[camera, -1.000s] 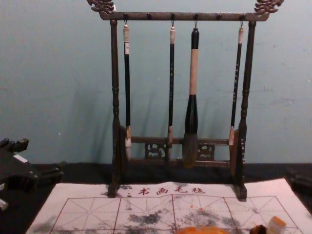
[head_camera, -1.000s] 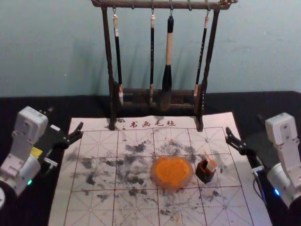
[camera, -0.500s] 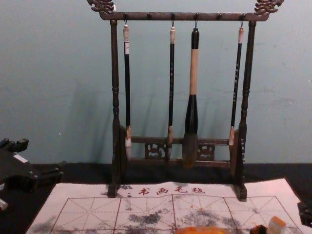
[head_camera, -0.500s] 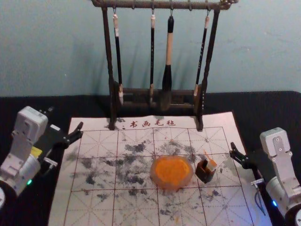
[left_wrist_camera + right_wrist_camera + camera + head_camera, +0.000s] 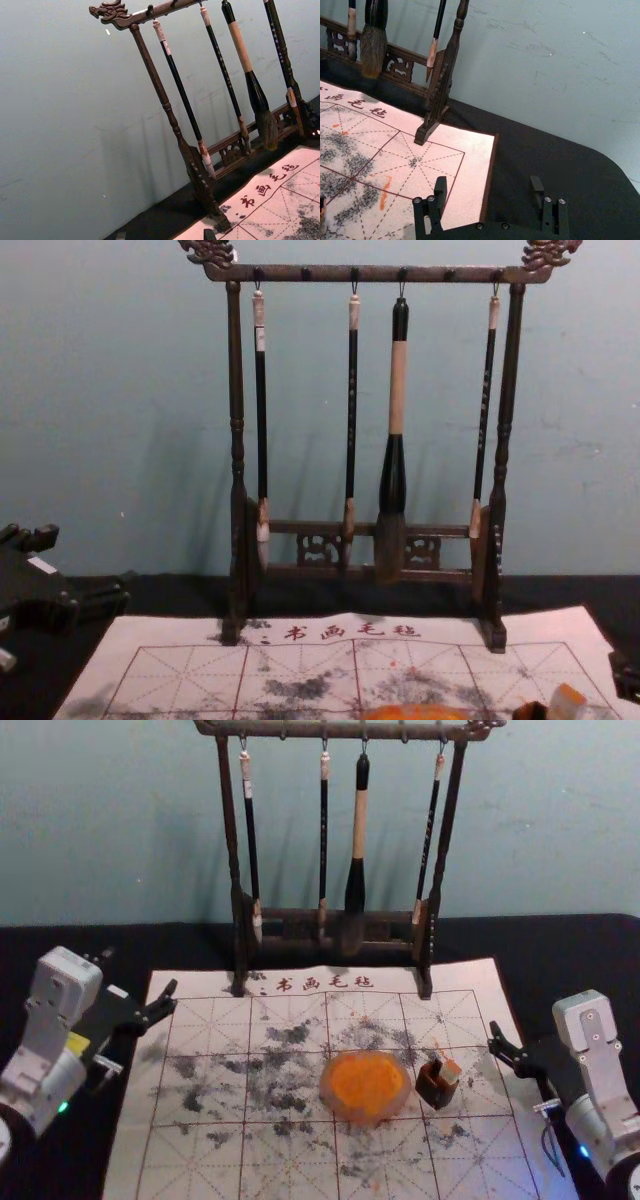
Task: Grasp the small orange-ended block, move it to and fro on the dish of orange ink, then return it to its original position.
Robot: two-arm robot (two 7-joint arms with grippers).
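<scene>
The small pale block (image 5: 447, 1072), with orange on it, leans in a dark brown square holder (image 5: 436, 1090) on the mat. In the chest view the block (image 5: 567, 700) tilts beside a dark opening. An orange ink dish (image 5: 366, 1086) lies just left of the holder. My right gripper (image 5: 513, 1054) is right of the holder, apart from it; in the right wrist view the right gripper (image 5: 488, 183) stands open, nothing between its fingers. My left gripper (image 5: 140, 970) hangs at the mat's left edge, away from the dish; in its wrist view the left gripper (image 5: 165, 235) is open.
A dark wooden rack (image 5: 433, 925) with several hanging brushes stands across the mat's back edge. The ink-stained white mat (image 5: 200, 1175) spreads over the black table (image 5: 580, 940), its left part free of objects. A wall rises behind.
Compared with a second ago, my right gripper sits lower and nearer the body in the head and chest views. It has held still over the last half second. The left arm, block and dish have not moved.
</scene>
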